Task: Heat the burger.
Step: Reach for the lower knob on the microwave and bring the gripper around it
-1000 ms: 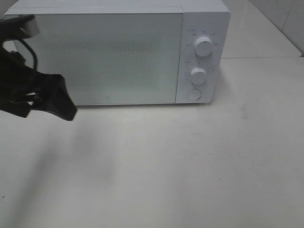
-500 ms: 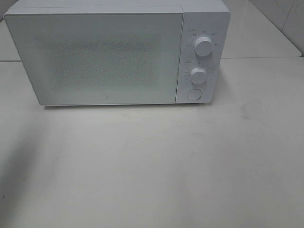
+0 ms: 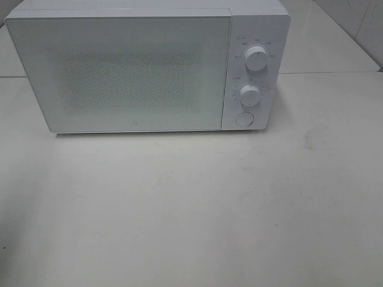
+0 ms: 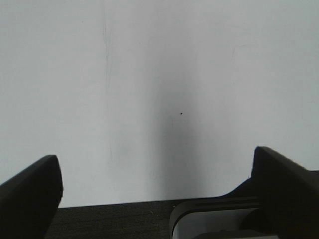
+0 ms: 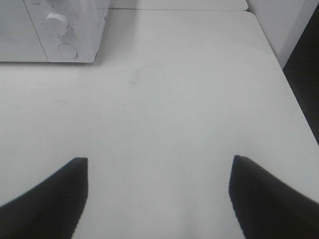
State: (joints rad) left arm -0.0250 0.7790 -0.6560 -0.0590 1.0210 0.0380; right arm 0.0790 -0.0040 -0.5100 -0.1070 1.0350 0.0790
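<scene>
On the left side, the left gripper (image 4: 154,162) hangs over a pale, bare surface with its two dark fingers (image 4: 30,194) set far apart and nothing between them; from its own camera we cannot say where it stands relative to the microwave (image 3: 149,66). We see the white microwave at the back of the white table (image 3: 191,209), and its wide door (image 3: 125,72) is closed and takes up most of its front. To the right of the door comes the control panel of the microwave, with the upper knob (image 3: 256,58), below it the lower knob (image 3: 250,94), and under that the round button (image 3: 243,119). Further right and to the front of the microwave, the right gripper (image 5: 158,160) hovers over the bare table, its jaws spread wide and holding nothing. We cannot tell where the burger is, because no camera shows it and the door hides the inside of the microwave.
</scene>
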